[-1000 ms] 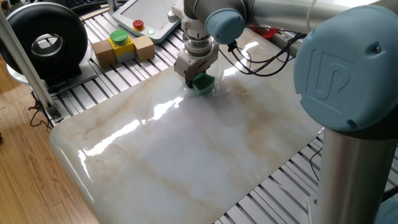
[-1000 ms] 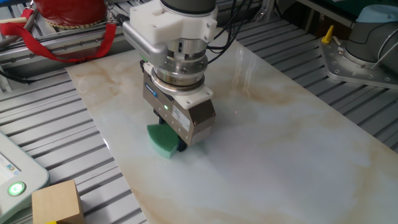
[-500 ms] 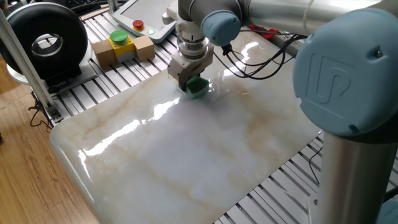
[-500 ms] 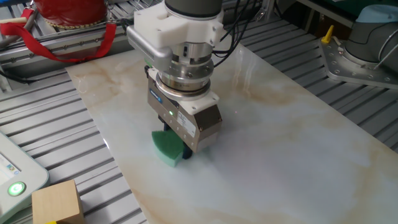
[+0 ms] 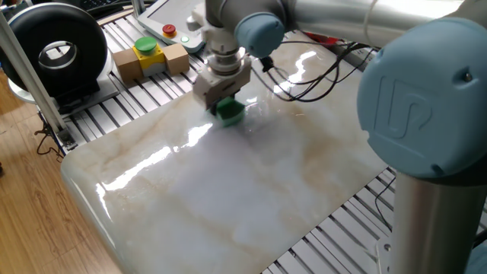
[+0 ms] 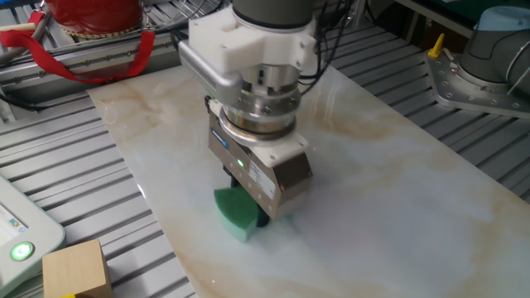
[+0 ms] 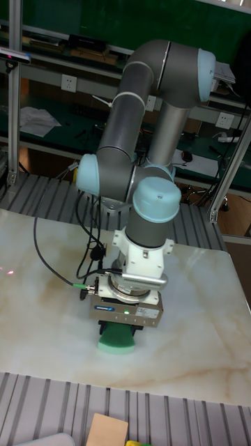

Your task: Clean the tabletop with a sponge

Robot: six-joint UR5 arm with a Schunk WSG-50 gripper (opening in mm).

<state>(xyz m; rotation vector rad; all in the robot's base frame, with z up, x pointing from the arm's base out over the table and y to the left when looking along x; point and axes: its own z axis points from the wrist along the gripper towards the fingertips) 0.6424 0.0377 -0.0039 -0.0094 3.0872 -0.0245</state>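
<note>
The grey two-finger gripper point(image 6: 252, 222) points straight down, clamped on the small bright green sponge block point(image 6: 234, 213), pressing it onto the glossy white-grey marble bench point(image 6: 397, 182) near its edge.

Setting: robotics laboratory or test workshop. Evidence: industrial arm point(image 7: 139, 118) mounted at a bench of ribbed aluminium frame point(image 6: 74, 207); touchscreen control pendant point(image 5: 179, 19) lying at the bench edge; yellow-and-green push-button point(image 5: 146, 47) between two wooden blocks; loose black cables point(image 5: 319, 72). Behind: metal shelving point(image 7: 63, 49), wall sockets point(image 7: 67, 82), wood-look floor point(image 5: 38, 221).
</note>
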